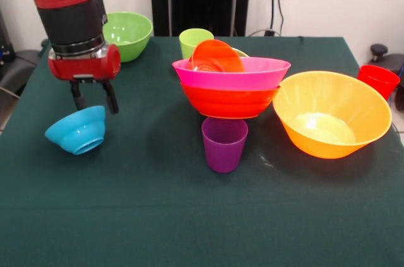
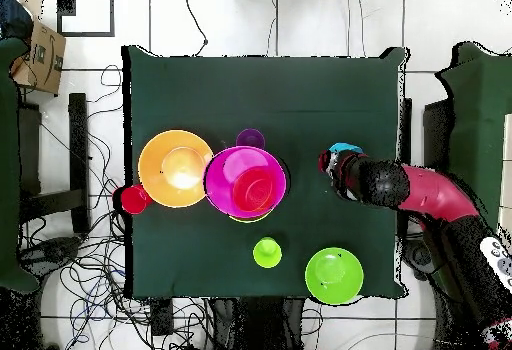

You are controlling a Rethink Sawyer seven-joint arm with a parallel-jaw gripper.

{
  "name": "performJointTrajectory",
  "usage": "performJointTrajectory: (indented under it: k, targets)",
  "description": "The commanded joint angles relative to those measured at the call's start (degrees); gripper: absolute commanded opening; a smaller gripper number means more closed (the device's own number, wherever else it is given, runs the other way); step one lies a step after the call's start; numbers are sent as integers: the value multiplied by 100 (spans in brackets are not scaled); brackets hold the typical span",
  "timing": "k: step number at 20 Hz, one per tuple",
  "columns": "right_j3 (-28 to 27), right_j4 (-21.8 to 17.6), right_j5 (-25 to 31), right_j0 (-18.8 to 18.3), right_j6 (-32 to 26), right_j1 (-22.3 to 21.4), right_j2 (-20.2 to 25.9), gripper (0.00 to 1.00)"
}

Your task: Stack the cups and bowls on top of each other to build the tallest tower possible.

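A Sawyer arm's hand (image 1: 93, 98), fingers parted and holding nothing, hovers just above a tipped small blue bowl (image 1: 77, 130) on the green desk (image 1: 158, 216); a glancing pinch on its slanted rim could skid it away from the pink-topped tower (image 1: 231, 87).

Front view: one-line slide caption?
Sawyer's open gripper hovers over the tipped blue bowl, beside the pink-topped tower.

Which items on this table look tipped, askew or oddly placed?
The small blue bowl lies tipped on its side below the gripper, opening turned up and away from the front camera. The small orange-red bowl sits tilted inside the pink bowl rather than nested flat. The red cup stands at the table's very edge.
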Motion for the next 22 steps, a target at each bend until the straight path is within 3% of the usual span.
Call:
performJointTrajectory:
  k: [1, 22]
  targets:
    - [128, -392, -257, 285, -76, 367, -226, 100]
    - [-197, -589, -1033, 518, 196, 674, -558, 100]
